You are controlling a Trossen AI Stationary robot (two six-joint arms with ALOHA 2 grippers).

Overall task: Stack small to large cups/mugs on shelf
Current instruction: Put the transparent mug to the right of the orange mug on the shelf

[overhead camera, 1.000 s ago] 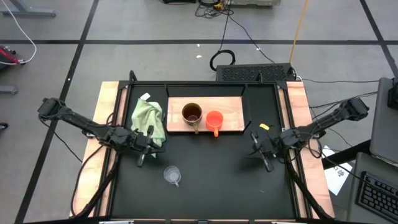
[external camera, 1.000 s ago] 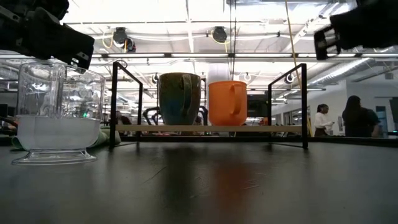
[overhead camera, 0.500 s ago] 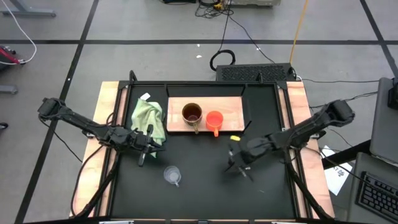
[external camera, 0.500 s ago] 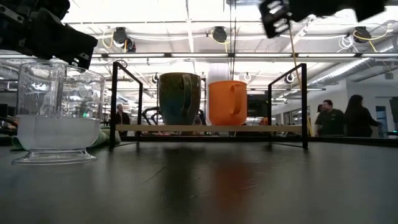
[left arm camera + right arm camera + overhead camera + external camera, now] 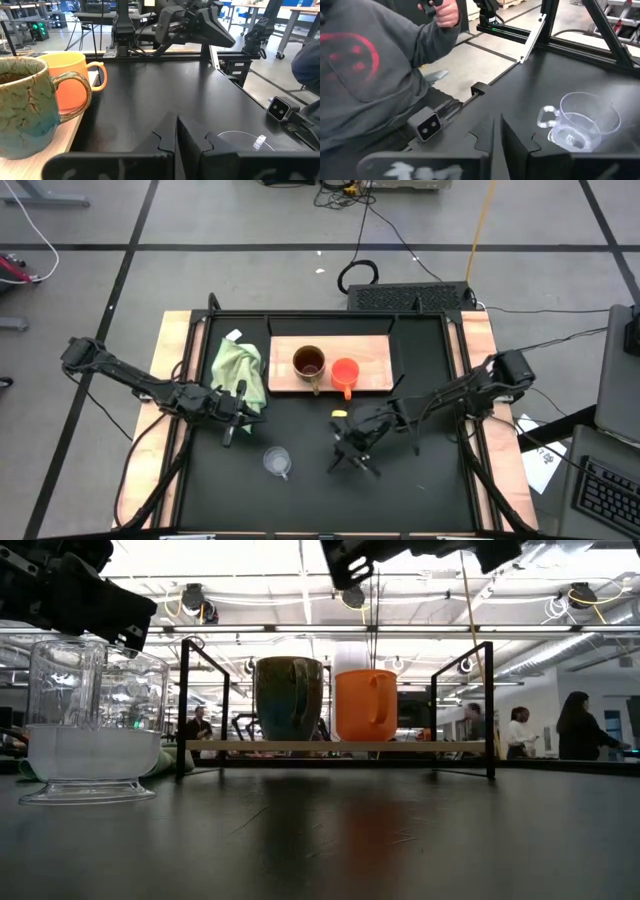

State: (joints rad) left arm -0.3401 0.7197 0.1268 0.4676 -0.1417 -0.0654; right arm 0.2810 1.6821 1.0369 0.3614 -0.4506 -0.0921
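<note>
Right gripper [image 5: 352, 453] sits at lower centre of the high view, over bare black tabletop [image 5: 430, 480], with its arm reaching in from the right edge. Its fingers [image 5: 512, 145] are pressed together with nothing between them, as the right wrist view shows. Clear cup [image 5: 277, 461] stands upright on the tabletop to the left of this gripper, near but apart from it; the right wrist view shows its small handle and see-through wall [image 5: 582, 122] ahead of the fingertips.

Left gripper [image 5: 232, 418] is at centre left of the high view, above and left of the clear cup and not touching it. Its fingers [image 5: 167, 137] are likewise closed and empty. It lies just beside the lower right corner of a light green cloth [image 5: 238, 368].

Shelf [image 5: 375, 360] occupies upper centre of the high view, a pale wooden board to the right of the cloth. Brown mug [image 5: 309, 363] stands on it near its middle, and orange cup [image 5: 344, 373] stands just beside it on the right, near the board's front edge. In the low view the two vessels stand upright side by side on the board, brown mug [image 5: 289, 698] left, orange cup [image 5: 366, 705] right.

A person in a grey sleeve [image 5: 365, 75] is visible beyond the table edge in the right wrist view.
</note>
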